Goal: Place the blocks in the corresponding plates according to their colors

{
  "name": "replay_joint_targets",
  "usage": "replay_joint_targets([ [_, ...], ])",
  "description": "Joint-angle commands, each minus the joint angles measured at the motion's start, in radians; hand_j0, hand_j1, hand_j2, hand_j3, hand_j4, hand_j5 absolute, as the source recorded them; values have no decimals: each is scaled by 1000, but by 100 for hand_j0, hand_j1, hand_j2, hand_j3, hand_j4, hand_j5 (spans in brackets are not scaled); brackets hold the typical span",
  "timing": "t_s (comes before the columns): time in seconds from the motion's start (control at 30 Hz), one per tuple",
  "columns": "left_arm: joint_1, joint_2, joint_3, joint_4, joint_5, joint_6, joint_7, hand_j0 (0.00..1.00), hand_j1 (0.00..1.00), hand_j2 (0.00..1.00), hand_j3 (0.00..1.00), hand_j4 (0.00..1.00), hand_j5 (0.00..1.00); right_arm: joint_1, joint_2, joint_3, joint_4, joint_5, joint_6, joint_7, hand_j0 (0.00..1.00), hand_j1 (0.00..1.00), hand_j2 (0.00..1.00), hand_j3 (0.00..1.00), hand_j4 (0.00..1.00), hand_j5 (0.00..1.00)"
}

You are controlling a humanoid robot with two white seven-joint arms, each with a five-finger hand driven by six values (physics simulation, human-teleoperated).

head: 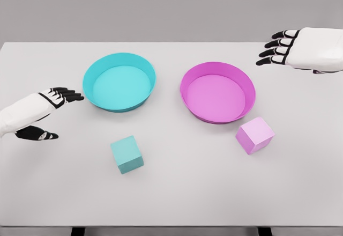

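The teal plate [119, 82] and the magenta plate [218, 91] stand side by side on the white table [171, 193], both holding nothing. The teal block [127, 154] lies near the teal plate, the pink block [255, 134] just beside the magenta plate's rim; both are cubes turned slightly askew, with no long axis. The left hand [45, 112] holds nothing, its fingers spread, fingertips just beside the teal plate. The right hand [289, 48] hovers, fingers loosely extended, well apart from the pink block.
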Motion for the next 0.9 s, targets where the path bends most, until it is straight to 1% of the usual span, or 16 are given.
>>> replay_joint_targets([
  [0.0, 2, 1, 0, 1, -1, 2, -9, 100, 100, 100, 100, 100, 100, 0, -2, -1, 0, -1, 2, 0, 100, 100, 100, 100, 100, 100],
  [0.1, -2, 6, 2, -1, -1, 2, -11, 100, 100, 100, 100, 100, 100, -12, -3, -4, 0, -4, 2, 0, 100, 100, 100, 100, 100, 100],
  [0.17, -3, 3, 0, -1, 0, 2, -11, 100, 100, 100, 100, 100, 100, -55, -8, -6, 2, -7, 2, 0, 100, 100, 100, 100, 100, 100],
  [0.2, -8, 3, 0, -3, 2, 2, -11, 100, 100, 100, 100, 100, 100, -75, -8, -6, 2, -28, 2, 0, 100, 100, 100, 100, 100, 100],
  [0.23, -11, 9, -3, -3, 6, 2, -11, 100, 100, 100, 100, 100, 100, -80, -15, -3, 2, -87, 2, 0, 100, 100, 100, 100, 100, 100],
  [0.27, -26, 44, -3, -3, 11, 2, -12, 100, 100, 100, 100, 100, 100, -81, -28, 0, 3, -147, 2, 0, 100, 100, 100, 100, 100, 100],
  [0.3, -51, 113, -9, -4, 20, 2, -12, 100, 100, 100, 100, 100, 100, -103, -38, -4, 0, -150, 2, 0, 100, 100, 100, 100, 100, 100],
  [0.33, -61, 139, -18, -12, 26, 2, -14, 100, 100, 100, 100, 100, 100, -117, -43, -1, -1, -151, 2, 0, 100, 100, 100, 100, 100, 100],
  [0.4, -112, 173, -66, -44, 58, 2, -78, 100, 100, 100, 100, 100, 100, -120, -43, 41, -1, -153, 2, 0, 100, 100, 100, 100, 100, 100],
  [0.47, -235, 190, -189, -53, 144, 2, -242, 100, 100, 100, 100, 100, 100, -123, -38, 91, -1, -151, 2, 0, 100, 100, 100, 100, 100, 100],
  [0.5, -285, 193, -238, -53, 178, 2, -279, 100, 100, 100, 100, 100, 100, -123, -37, 107, -1, -151, 2, 0, 100, 100, 100, 100, 100, 100],
  [0.53, -343, 201, -293, -56, 201, 2, -279, 100, 100, 100, 100, 100, 100, -126, -34, 129, -3, -151, 2, 0, 100, 100, 100, 100, 100, 100],
  [0.6, -422, 202, -374, -87, 226, 2, -279, 100, 100, 100, 100, 100, 100, -130, -35, 135, -3, -151, 2, 0, 100, 100, 100, 100, 100, 100],
  [0.7, -489, 218, -483, -144, 238, 2, -279, 100, 100, 100, 100, 100, 100, -132, -43, 158, -3, -151, 2, 0, 100, 100, 100, 100, 100, 100],
  [0.77, -525, 213, -503, -144, 238, 2, -279, 100, 100, 100, 100, 100, 100, -133, -71, 117, 3, -150, 2, 0, 100, 100, 100, 100, 100, 100],
  [0.87, -551, 173, -509, -144, 238, 2, -279, 100, 100, 100, 100, 100, 100, -133, -35, 198, -1, -150, 2, 0, 100, 100, 100, 100, 100, 100],
])
